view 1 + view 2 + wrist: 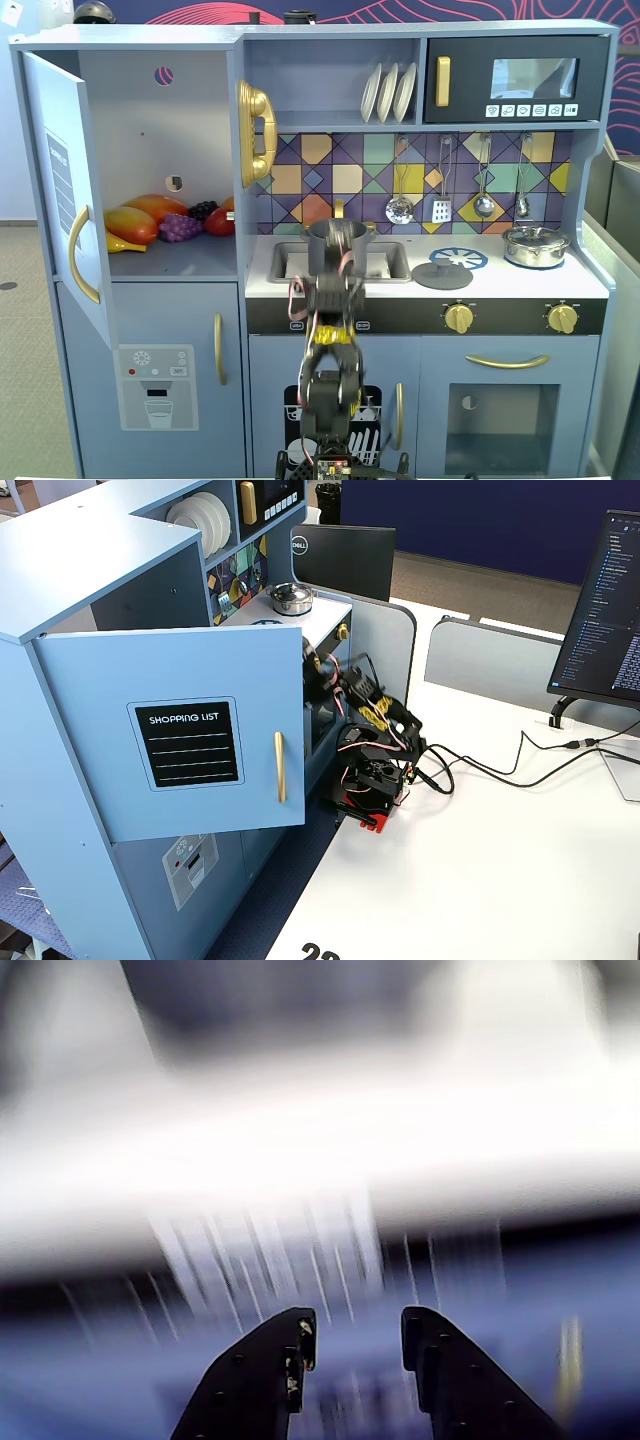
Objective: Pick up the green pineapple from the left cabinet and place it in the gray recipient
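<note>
The left cabinet stands open, its door swung out to the left; in another fixed view the door hides the inside. On its shelf lie orange-yellow mangoes, purple grapes and a red fruit. The green pineapple shows in no view. The gray recipient stands in the sink, partly behind my arm. In the wrist view my gripper is open and empty, and everything behind it is motion-blurred.
A shiny silver lidded pot sits on the right of the stovetop and a gray lid lies near the sink. Utensils hang on the tiled wall. My arm's base sits on a white desk with cables.
</note>
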